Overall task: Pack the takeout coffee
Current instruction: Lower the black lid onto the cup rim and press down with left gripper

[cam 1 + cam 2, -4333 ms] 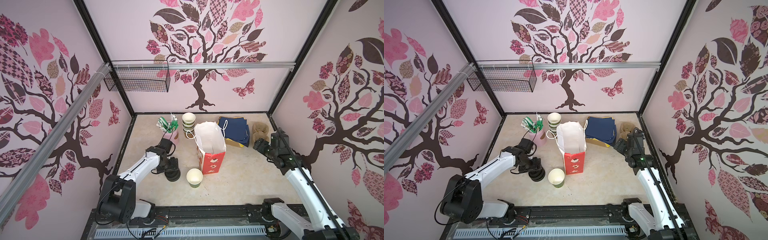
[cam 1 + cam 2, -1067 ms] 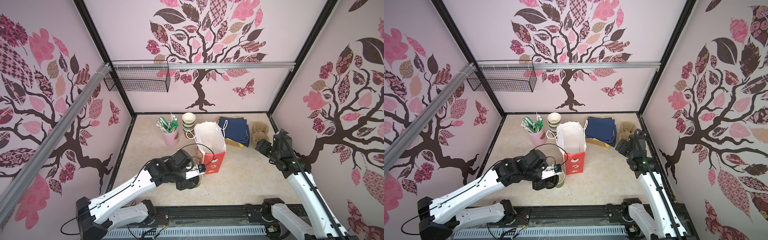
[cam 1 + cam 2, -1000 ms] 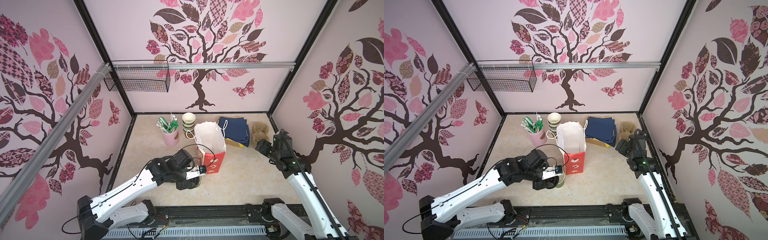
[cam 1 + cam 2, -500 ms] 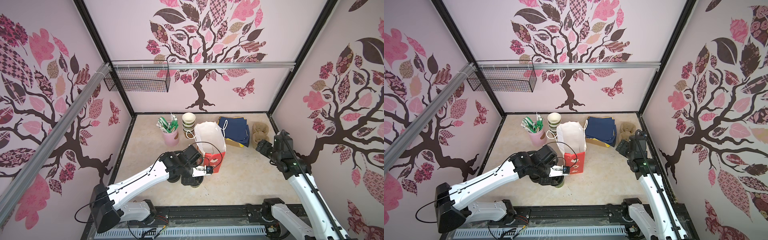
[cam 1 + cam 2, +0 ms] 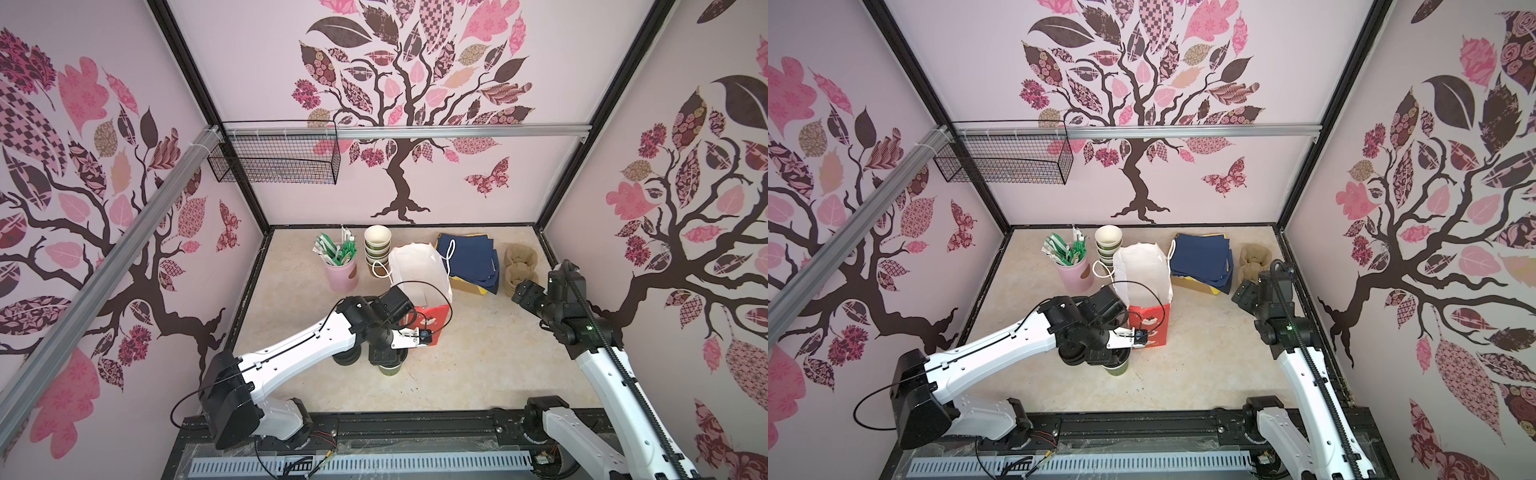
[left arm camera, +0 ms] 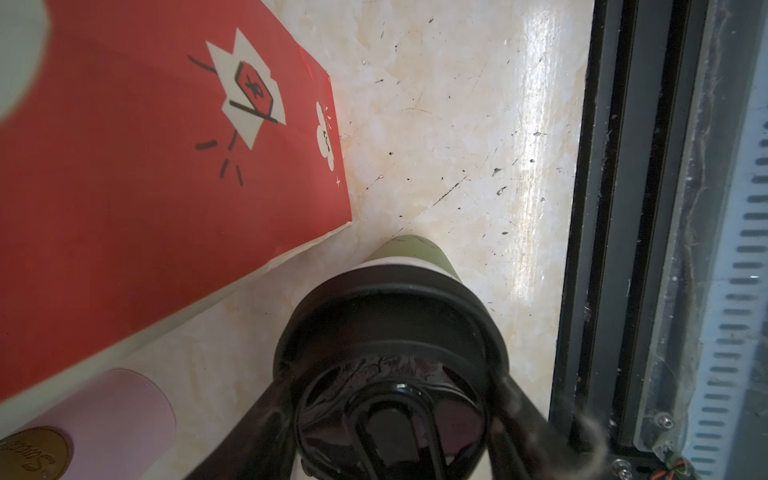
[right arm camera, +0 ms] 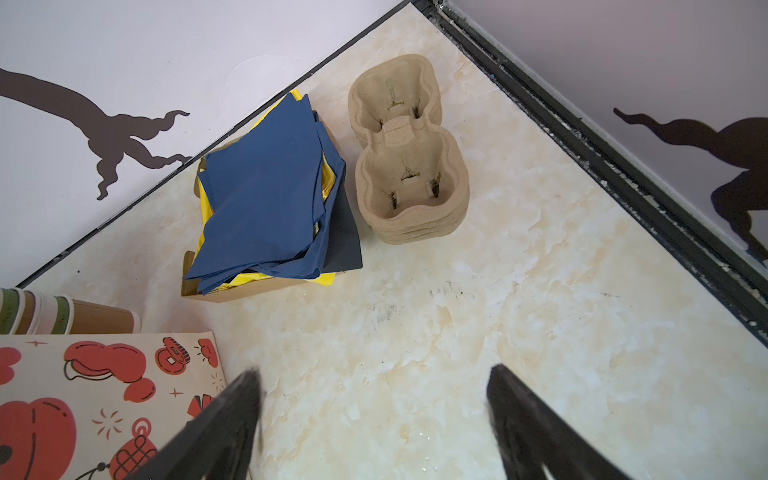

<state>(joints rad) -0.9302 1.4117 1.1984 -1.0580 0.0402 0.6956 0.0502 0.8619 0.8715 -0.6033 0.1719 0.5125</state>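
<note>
Cup, green, upright on table beside red bag; black lid on top, clasped by left claw. Right claw: spread wide, empty.

Bare counter open at lower right of a top view, paper bag mid-frame — green cup with black lid and lid stack just below it, left arm over both, straw cup, cup stack, napkins, carriers along upper edge.

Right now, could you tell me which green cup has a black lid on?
The lone cup before the red bag, its black lid in the left pincer; the stacked cups behind are lidless.
</note>
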